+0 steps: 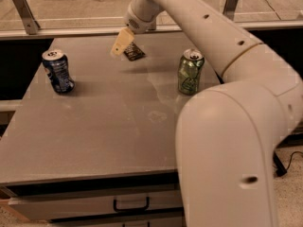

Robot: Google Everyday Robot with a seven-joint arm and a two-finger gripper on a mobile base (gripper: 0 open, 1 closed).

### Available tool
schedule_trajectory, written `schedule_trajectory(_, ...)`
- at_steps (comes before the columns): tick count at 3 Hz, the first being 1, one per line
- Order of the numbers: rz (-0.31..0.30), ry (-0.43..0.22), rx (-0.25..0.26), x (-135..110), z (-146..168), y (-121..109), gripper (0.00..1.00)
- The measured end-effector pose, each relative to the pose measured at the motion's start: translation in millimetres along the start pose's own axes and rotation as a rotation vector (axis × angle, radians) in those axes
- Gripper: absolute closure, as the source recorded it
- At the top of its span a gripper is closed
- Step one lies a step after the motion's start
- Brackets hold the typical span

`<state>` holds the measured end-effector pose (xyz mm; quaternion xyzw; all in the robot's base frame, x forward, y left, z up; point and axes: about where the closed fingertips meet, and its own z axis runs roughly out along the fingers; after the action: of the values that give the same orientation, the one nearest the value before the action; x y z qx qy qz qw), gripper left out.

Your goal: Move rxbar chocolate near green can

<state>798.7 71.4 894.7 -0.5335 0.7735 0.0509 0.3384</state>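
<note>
The rxbar chocolate (pixel 134 52), a small flat dark bar, lies on the grey table (pixel 109 126) near its far edge. The green can (pixel 190 72) stands upright to the right of the bar, some way apart from it. My gripper (pixel 121 43) hangs from the white arm just left of and above the bar, with its pale fingers (pixel 122 41) pointing down and left. It holds nothing that I can see.
A blue can (pixel 57 71) stands upright at the table's left side. My large white arm (pixel 227 141) fills the right foreground and covers the table's right front part. A drawer with a handle (pixel 130 204) is below the table's front edge. A metal rail runs behind the table.
</note>
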Motion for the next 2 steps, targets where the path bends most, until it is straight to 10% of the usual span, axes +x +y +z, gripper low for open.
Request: schedule_trajectory(2, 0.268, 0.009, -0.049, 25.1, 61.1, -5.0, 0.16)
